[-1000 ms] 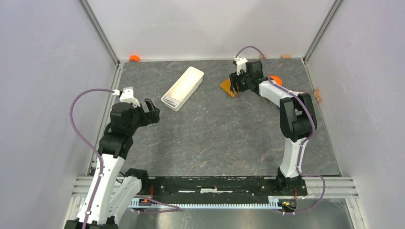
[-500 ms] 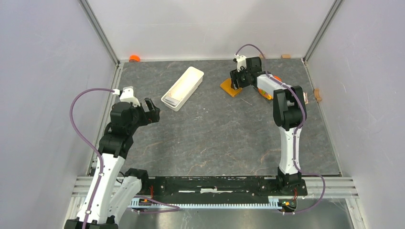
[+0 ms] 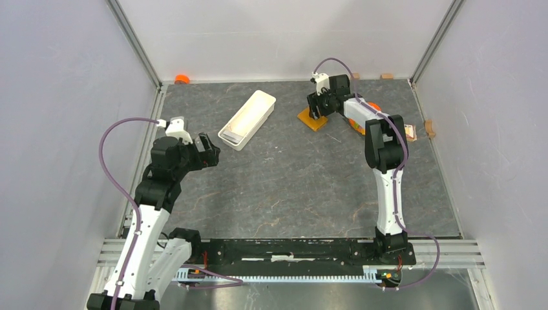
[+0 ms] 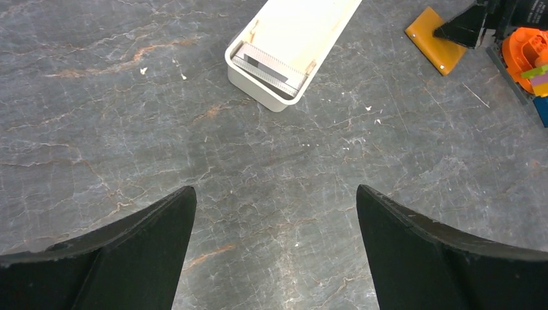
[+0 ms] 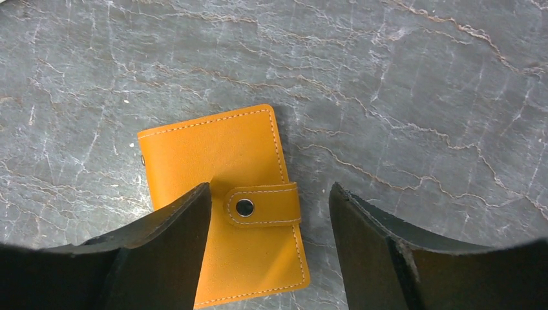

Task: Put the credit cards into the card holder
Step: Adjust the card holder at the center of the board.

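The card holder [image 3: 309,121] is an orange wallet lying flat and closed at the back right, its snap tab [image 5: 263,204] fastened. It also shows in the left wrist view [image 4: 434,40]. My right gripper [image 3: 318,108] hovers over it, open and empty [image 5: 269,191]; the tab side lies between the fingers, and the left finger [image 5: 161,245] overlaps the wallet's left part. The cards [image 4: 269,64] are stacked on edge in the near end of a long white tray [image 3: 254,111]. My left gripper [image 3: 205,150] is open and empty [image 4: 274,191], left and near of the tray.
An orange toy with coloured blocks [image 3: 368,110] lies just right of the wallet, under the right arm. A small orange object [image 3: 181,79] sits at the back left corner. Small tan blocks [image 3: 430,128] lie along the back and right walls.
My right arm has lowered its gripper toward the wallet. My left arm has shifted slightly to the right.
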Tool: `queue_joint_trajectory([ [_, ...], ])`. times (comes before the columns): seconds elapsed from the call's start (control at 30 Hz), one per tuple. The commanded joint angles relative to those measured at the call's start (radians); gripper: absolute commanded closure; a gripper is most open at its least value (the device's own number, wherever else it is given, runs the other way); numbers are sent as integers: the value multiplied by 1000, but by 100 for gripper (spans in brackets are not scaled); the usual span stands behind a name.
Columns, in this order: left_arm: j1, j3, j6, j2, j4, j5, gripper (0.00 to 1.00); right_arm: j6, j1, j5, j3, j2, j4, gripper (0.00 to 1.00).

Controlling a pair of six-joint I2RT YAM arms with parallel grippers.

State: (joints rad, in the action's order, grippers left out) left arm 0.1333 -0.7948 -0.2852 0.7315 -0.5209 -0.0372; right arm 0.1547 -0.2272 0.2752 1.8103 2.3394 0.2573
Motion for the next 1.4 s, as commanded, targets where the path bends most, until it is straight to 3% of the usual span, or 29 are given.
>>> queue_joint_trajectory([
  [0.0,5,3,35,2,44,-47,0,27,-29,-14,21,16,23,30],
  [0.23,11,4,35,7,45,-54,0,-82,-49,-53,-162,-86,-42,57],
  [0.4,31,5,44,7,44,-84,0,-238,-50,-120,-306,-185,-23,84],
  [0.57,58,2,39,6,44,-103,0,-327,-60,-55,-575,-349,-134,100],
  [0.73,86,1,-79,-9,60,-207,0,-417,-81,4,-841,-524,-249,100],
  [0.83,134,87,-202,-46,145,-257,0,-409,-104,-6,-974,-631,-335,100],
  [1.13,334,264,-393,-39,339,-179,0,-423,-156,90,-1099,-694,-409,99],
  [1.27,412,292,-431,42,452,-141,0,-496,-155,45,-1141,-763,-443,79],
  [1.37,450,303,-455,141,580,-133,1,-524,-151,44,-1159,-788,-466,70],
])
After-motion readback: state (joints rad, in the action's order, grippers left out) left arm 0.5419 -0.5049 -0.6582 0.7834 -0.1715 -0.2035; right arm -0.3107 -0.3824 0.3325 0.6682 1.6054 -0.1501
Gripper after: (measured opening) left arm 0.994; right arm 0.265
